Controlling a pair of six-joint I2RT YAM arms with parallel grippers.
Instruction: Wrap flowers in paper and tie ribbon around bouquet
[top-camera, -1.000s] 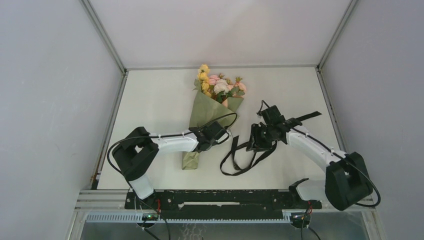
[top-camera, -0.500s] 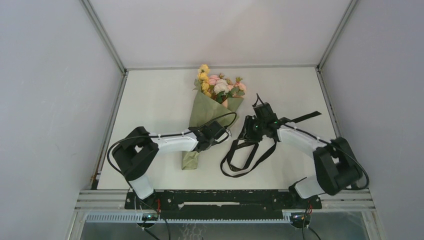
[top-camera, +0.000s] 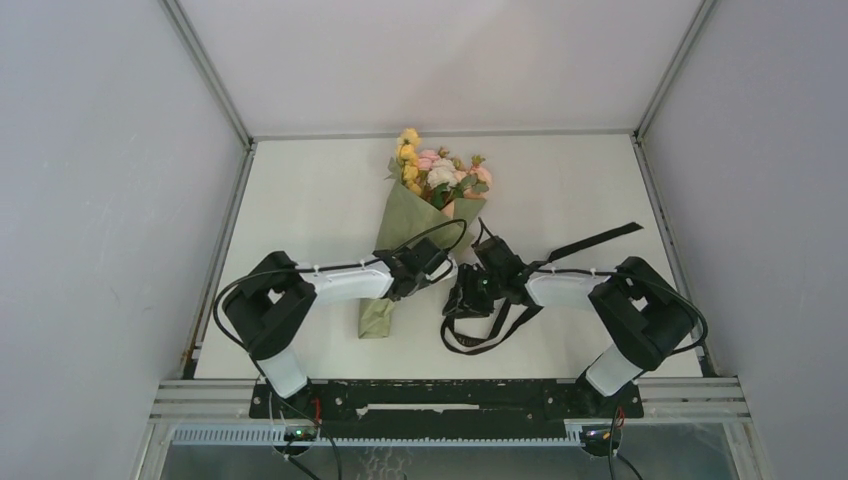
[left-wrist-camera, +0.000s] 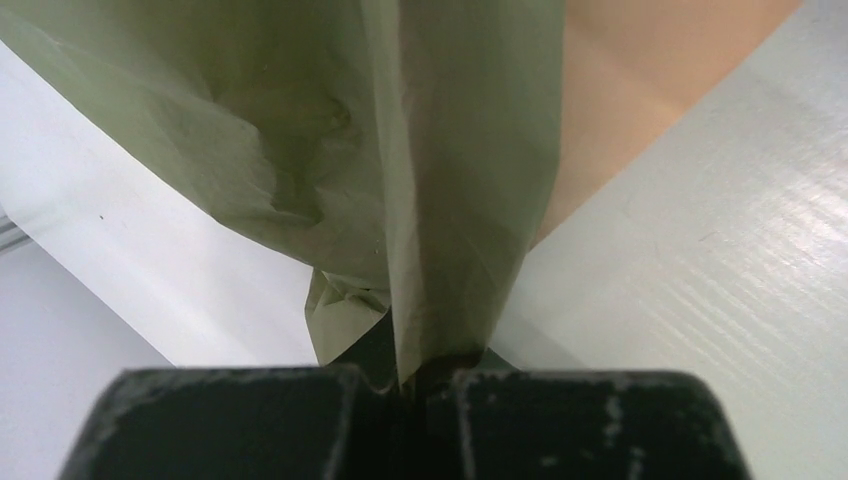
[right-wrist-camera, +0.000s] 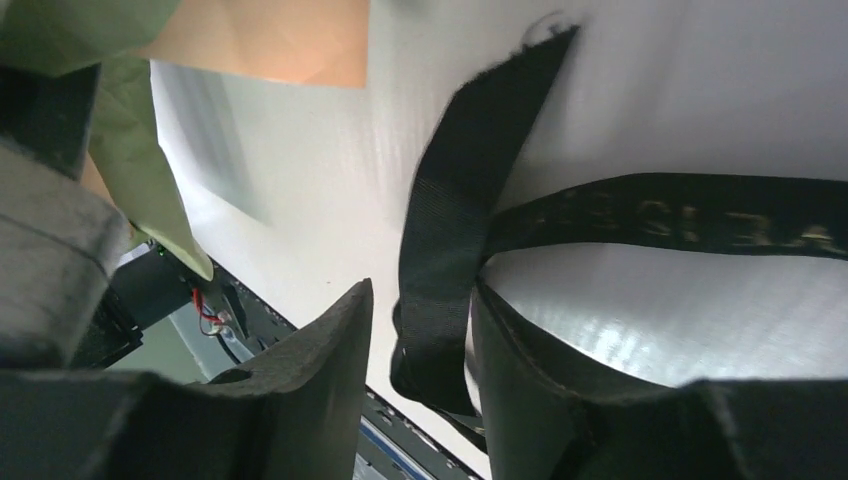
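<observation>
the right gripper (right-wrist-camera: 420, 295) has its fingers half apart around the ribbon (right-wrist-camera: 450, 230), with a gap on one side, so the floppy band could slip out before it gets round the bouquet (top-camera: 415, 225), which lies on the table (top-camera: 300, 200) with the flowers (top-camera: 435, 168) at 12 o'clock and its narrow end at 6 o'clock. the left gripper (left-wrist-camera: 415, 375), pinched tight on a fold of the paper (left-wrist-camera: 450, 150) at the cone's waist, could tear it or pull the wrap open. since the earlier frame the right arm has swung in from 3 o'clock toward the bouquet, leaving the ribbon's loop in place, while the left has stayed put.
</observation>
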